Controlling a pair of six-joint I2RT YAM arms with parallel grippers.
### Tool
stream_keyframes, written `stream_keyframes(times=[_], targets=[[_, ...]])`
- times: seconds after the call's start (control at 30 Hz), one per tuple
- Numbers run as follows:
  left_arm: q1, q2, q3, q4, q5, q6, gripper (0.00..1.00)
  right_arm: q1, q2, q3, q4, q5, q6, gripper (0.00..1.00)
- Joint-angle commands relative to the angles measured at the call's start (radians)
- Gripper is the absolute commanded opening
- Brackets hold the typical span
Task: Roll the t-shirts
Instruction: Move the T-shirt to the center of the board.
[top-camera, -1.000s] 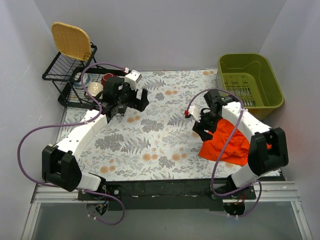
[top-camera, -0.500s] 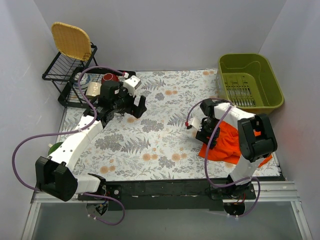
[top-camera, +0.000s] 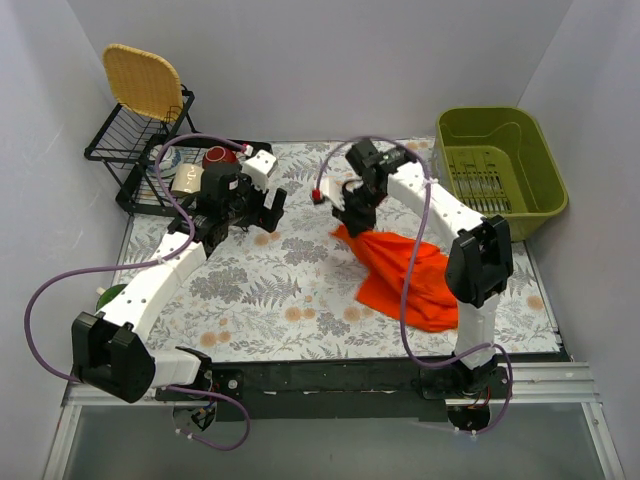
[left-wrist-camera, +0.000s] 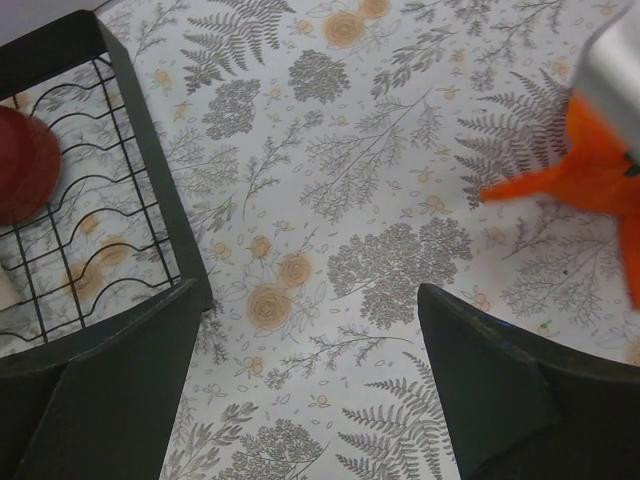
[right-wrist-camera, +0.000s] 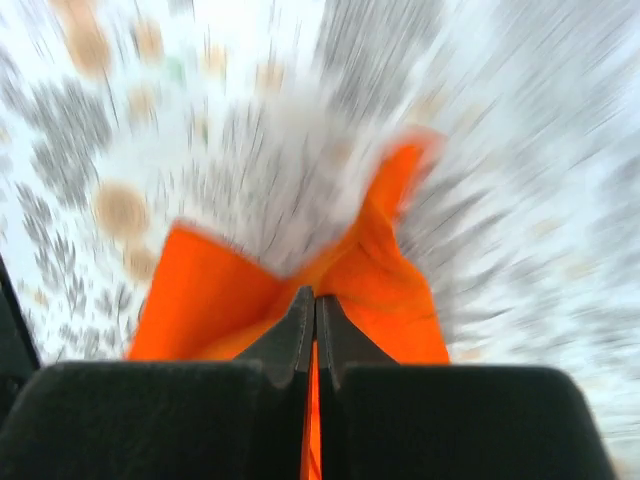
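The right tool (top-camera: 352, 207) is gripping a fold of the orange-red t-shirt (top-camera: 405, 272), its jaws pressed nearly together with thin cloth pinched between them. It is hanging well to the left of the green tub (top-camera: 520, 135), about level with the tub's near edge, and is holding that end of the t-shirt up off the counter (top-camera: 290, 290). From the pinched point the t-shirt is trailing down toward the near side. It is ending in a crumpled heap that is lying on the counter, nearer than the tub and a little left of it. The right wrist view is blurring, so the folds there are hard to read. The left tool (top-camera: 257, 212) is standing wide, jaws well apart and holding nothing. It is hovering above the fern-patterned counter far left of the tub, well apart from the t-shirt. Farther left still, a black wire rack (top-camera: 140, 150) is holding a red bowl (top-camera: 218, 157).
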Motion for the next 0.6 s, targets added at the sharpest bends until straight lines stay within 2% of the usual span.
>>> stream_keyframes(times=[0.0,0.03,0.1,0.13,0.23,0.3,0.43,0.47,0.57], targets=[[0.014,-0.024,-0.027,0.061,-0.123,-0.013,0.88,0.05,0.022,0.292,-0.057,-0.292,0.051,0.06],[0.018,-0.024,-0.026,0.063,-0.119,-0.017,0.89,0.077,0.028,0.294,-0.052,-0.286,0.048,0.33],[0.029,-0.021,-0.012,0.055,-0.103,-0.042,0.9,0.099,0.036,0.236,-0.037,-0.235,0.054,0.48],[0.027,-0.019,-0.007,0.049,-0.07,-0.043,0.91,0.098,0.036,0.214,-0.035,-0.226,0.066,0.66],[0.029,-0.015,-0.003,-0.009,0.002,-0.014,0.92,0.055,-0.013,0.101,-0.022,-0.2,0.065,0.66],[0.029,-0.018,-0.012,-0.029,0.053,0.004,0.92,0.026,-0.103,0.009,0.015,-0.169,0.043,0.67],[0.03,-0.03,-0.058,-0.032,0.05,0.015,0.93,0.024,-0.292,-0.329,0.131,-0.112,-0.088,0.66],[0.03,-0.028,-0.059,-0.029,0.05,0.013,0.93,0.033,-0.35,-0.371,0.199,-0.111,-0.111,0.65],[0.032,-0.016,-0.049,-0.029,0.052,0.01,0.93,0.05,-0.393,-0.438,0.274,-0.147,-0.101,0.62]])
